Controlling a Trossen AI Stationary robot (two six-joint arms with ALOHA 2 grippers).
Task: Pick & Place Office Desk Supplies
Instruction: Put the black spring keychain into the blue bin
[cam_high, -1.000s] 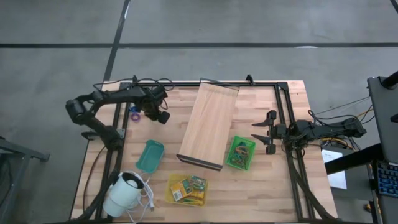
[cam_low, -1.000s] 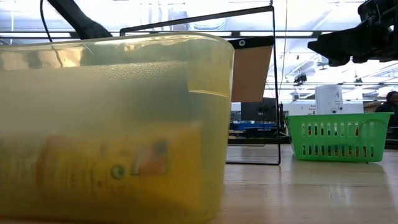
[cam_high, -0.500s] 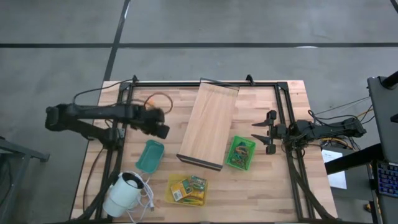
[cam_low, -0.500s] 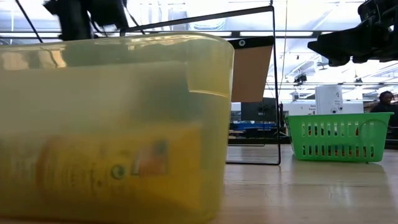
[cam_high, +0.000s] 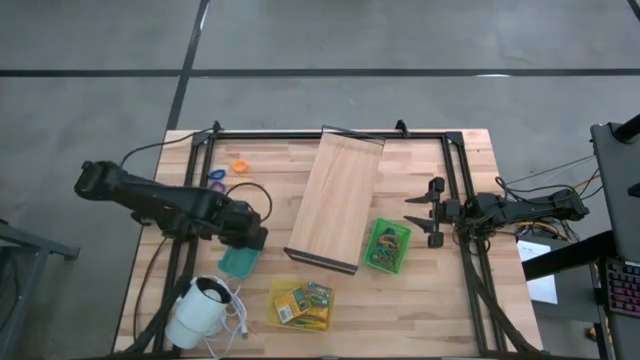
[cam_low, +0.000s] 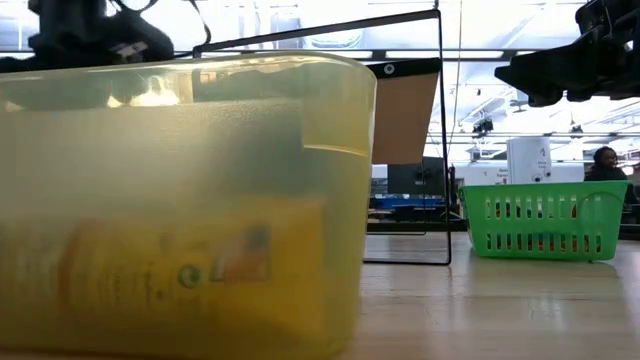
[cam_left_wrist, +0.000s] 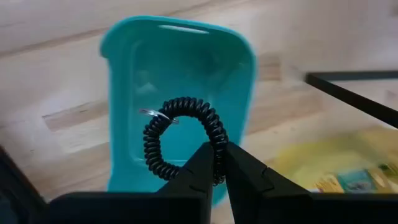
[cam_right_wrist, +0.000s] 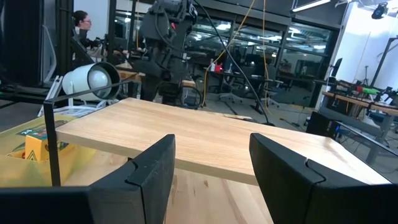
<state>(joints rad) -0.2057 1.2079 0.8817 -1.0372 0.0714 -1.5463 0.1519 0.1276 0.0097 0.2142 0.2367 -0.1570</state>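
A: Starting at the left, what's the left gripper (cam_left_wrist: 221, 163) doing?
B: It's clenched on a black coiled ring (cam_left_wrist: 181, 138), hanging right over the teal tray (cam_left_wrist: 124, 93) near the table's left edge.
A: And beside that?
B: An orange ring (cam_high: 239, 166) and a purple ring (cam_high: 216, 178) lie on the wood further back, with the yellow bin (cam_high: 300, 303) of little packets (cam_high: 318, 293) at the front.
A: The middle?
B: The long wooden board (cam_high: 336, 200), then the green basket (cam_high: 387, 245) with small items just beside it.
A: Far right?
B: The right gripper (cam_high: 428, 212) waits by the frame rail, fingers half open, grasping nothing
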